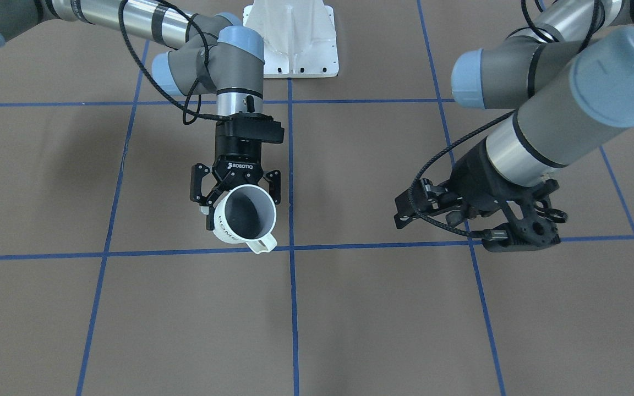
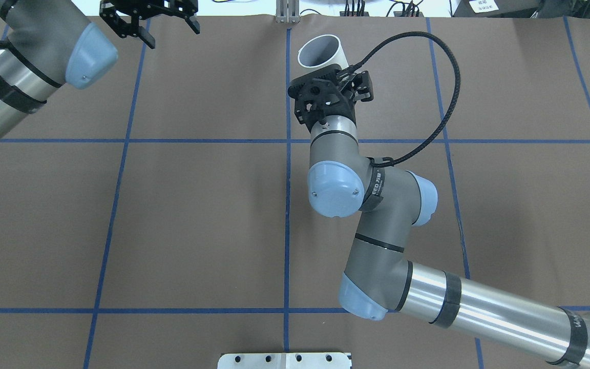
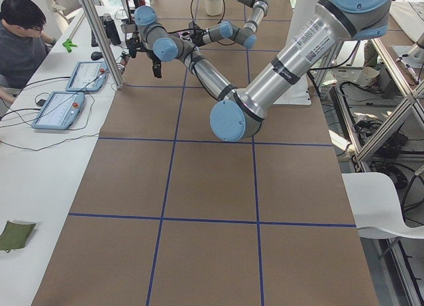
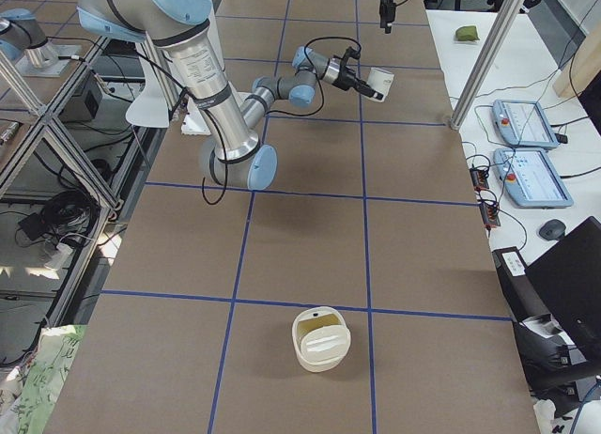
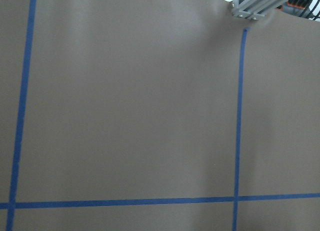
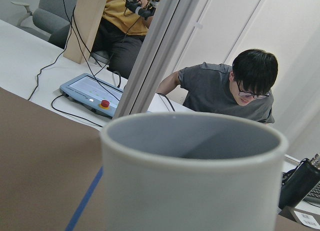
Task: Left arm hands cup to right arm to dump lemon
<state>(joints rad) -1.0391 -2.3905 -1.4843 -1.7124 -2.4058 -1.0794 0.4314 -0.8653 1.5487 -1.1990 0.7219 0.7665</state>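
Observation:
My right gripper (image 1: 238, 193) is shut on the white cup (image 1: 244, 217) and holds it above the table, tipped on its side. The mouth faces away from the robot and the squared handle hangs underneath. What I see of the grey inside is bare in the front-facing view. From overhead the cup (image 2: 320, 51) sticks out past the right gripper (image 2: 327, 77). Its rim (image 6: 192, 141) fills the bottom of the right wrist view. My left gripper (image 2: 171, 32) hangs open and holds nothing, well apart from the cup near the table's far edge. The lemon shows in no view.
A cream container (image 4: 321, 338) with a yellowish inside stands on the table toward the robot's right end. Blue tape lines cross the brown table (image 1: 350, 319). The white robot base (image 1: 294, 38) stands at the back. A person (image 6: 235, 93) sits at the side bench with tablets (image 4: 531, 124).

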